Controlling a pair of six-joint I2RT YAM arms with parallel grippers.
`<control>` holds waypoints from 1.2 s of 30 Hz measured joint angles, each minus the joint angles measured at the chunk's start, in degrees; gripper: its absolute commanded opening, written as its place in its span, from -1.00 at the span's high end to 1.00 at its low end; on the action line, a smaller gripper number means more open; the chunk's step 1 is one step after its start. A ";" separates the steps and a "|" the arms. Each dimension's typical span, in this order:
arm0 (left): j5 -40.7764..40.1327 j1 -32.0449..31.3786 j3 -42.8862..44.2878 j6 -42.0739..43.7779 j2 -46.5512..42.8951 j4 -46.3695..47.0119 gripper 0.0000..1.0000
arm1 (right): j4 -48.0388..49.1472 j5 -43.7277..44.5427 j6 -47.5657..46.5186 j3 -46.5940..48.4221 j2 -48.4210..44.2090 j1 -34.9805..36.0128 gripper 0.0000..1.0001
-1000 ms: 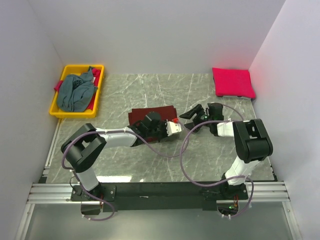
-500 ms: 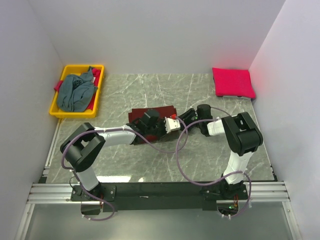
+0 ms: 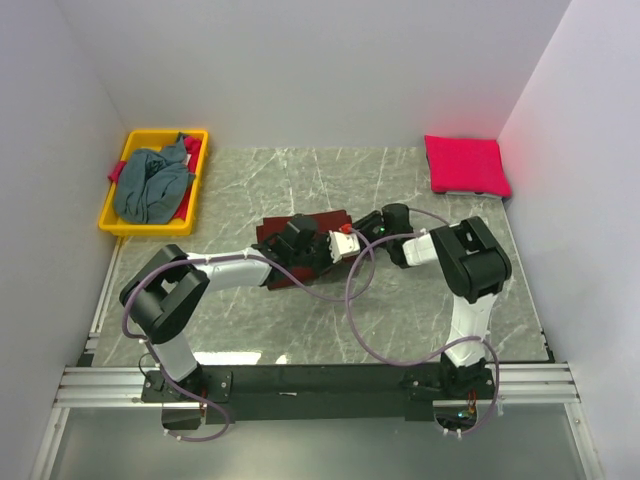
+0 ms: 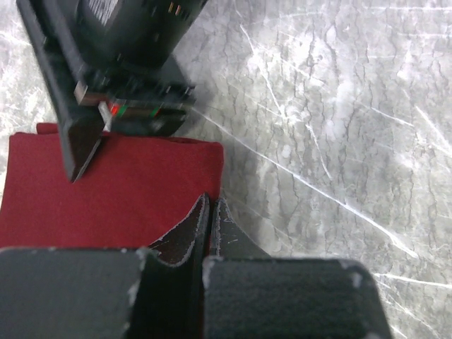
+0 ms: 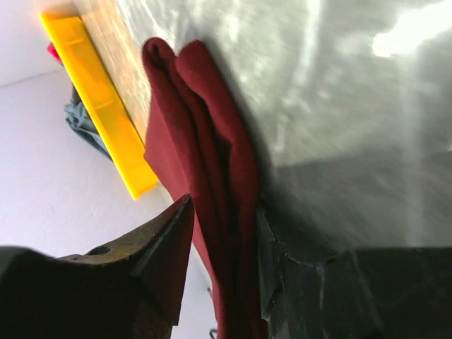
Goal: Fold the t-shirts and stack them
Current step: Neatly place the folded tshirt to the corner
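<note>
In the middle of the table (image 3: 300,175), the folded maroon t-shirt (image 3: 268,238) lies flat. The right gripper (image 5: 222,219) has its 2 fingers on both sides of the shirt's thick right edge and they are closing on the fold. The left gripper (image 4: 210,205) is pressed together, with its tips on the cloth near that edge. The pink-red t-shirt (image 3: 465,165) lies folded at the far right corner, and the grey-blue t-shirt (image 3: 150,185) lies crumpled in the yellow bin (image 3: 150,133).

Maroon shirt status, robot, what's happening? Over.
Left end effector shut, tips at edge of maroon shirt. Right end effector closing on its folded edge. Folded pink-red shirt far right corner, nothing loose between.
</note>
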 measured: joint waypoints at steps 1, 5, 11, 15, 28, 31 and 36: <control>0.00 0.00 0.11 -0.04 0.00 0.00 0.99 | 0.52 0.72 0.37 0.59 0.57 0.48 0.10; -0.02 0.04 0.76 -0.09 0.00 0.07 0.99 | 2.21 3.43 1.64 2.62 2.71 2.16 0.29; -0.35 0.28 1.66 -0.26 0.00 -0.37 0.52 | 0.68 5.44 0.44 4.39 4.09 2.91 1.00; -0.26 0.79 1.97 -1.53 -0.26 -2.99 0.14 | -4.09 5.29 -6.16 8.02 4.09 2.12 1.00; -1.25 12.31 1.97 -8.28 -16.44 -25.18 -0.99 | -35.50 4.68 -47.60 45.79 11.87 -10.49 1.00; -1.53 13.11 1.99 -8.92 -18.32 -30.34 -0.99 | -41.79 3.58 -52.72 57.02 17.16 -13.35 1.00; -1.55 14.82 1.97 -10.56 -20.24 -37.62 -0.99 | -47.89 3.82 -60.94 64.72 19.78 -16.87 1.00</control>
